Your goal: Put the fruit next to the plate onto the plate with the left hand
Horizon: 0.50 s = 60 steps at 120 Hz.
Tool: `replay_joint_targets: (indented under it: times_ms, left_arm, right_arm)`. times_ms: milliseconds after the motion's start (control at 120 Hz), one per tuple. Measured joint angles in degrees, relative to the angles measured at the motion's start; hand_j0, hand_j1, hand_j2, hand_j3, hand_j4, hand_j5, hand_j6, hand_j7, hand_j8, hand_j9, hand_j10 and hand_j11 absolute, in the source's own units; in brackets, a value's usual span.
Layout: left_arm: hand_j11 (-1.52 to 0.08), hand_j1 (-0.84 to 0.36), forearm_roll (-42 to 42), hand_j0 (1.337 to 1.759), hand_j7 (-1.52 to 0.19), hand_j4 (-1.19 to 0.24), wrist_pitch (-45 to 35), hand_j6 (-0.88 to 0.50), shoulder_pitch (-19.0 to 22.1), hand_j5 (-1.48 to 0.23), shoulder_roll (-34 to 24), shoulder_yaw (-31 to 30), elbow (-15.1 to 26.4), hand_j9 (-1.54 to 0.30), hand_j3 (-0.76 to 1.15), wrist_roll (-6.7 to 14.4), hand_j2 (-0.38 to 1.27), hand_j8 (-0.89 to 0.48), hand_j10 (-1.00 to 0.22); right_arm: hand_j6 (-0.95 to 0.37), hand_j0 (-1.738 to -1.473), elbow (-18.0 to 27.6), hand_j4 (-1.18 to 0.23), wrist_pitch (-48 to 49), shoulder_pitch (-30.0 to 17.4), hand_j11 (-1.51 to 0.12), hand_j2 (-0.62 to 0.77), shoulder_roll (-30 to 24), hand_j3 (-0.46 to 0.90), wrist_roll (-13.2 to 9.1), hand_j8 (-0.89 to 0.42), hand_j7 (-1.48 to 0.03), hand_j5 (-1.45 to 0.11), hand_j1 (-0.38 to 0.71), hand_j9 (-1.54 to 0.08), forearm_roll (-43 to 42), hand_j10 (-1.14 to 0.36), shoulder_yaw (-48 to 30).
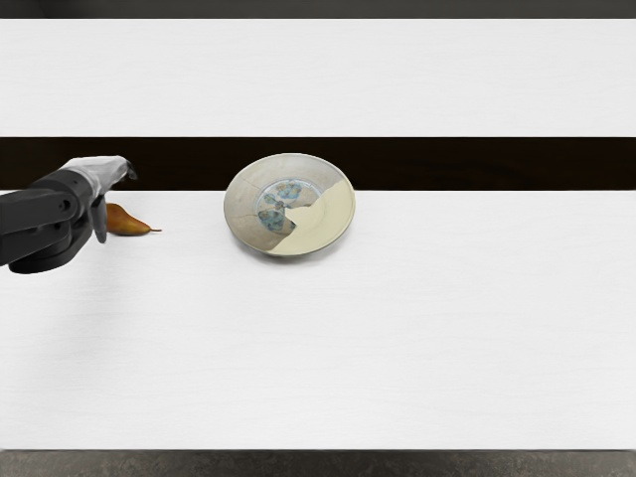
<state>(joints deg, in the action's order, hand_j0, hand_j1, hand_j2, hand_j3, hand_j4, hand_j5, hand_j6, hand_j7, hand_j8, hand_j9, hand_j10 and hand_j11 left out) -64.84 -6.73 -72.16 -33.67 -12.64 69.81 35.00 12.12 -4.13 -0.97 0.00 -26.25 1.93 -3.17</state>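
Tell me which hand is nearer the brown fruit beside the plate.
Left. The left hand is right at the fruit, covering its left end in this view. The right hand is not in view.

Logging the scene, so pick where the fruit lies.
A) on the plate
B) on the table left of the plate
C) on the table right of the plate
B: the fruit lies on the table left of the plate, partly hidden by the left hand.
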Motion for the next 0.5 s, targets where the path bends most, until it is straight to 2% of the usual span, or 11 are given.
replay_joint_targets:
  times_ms: [500]
  left_arm:
    - [-0.44, -0.06, 0.2, 1.658, -0.44, -0.34, 0.0, -0.35, 0.9, -0.44, 2.0, -0.1, -1.8, -0.44, 0.00, 0.0, 0.07, -0.35, -0.34]
  right_arm:
    - [-0.03, -1.658, 0.0, -0.03, 0.0, 0.0, -0.04, -0.01, 0.0, 0.00, 0.1, -0.03, -0.04, -0.04, -0.31, -0.04, 0.0, -0.03, 0.0]
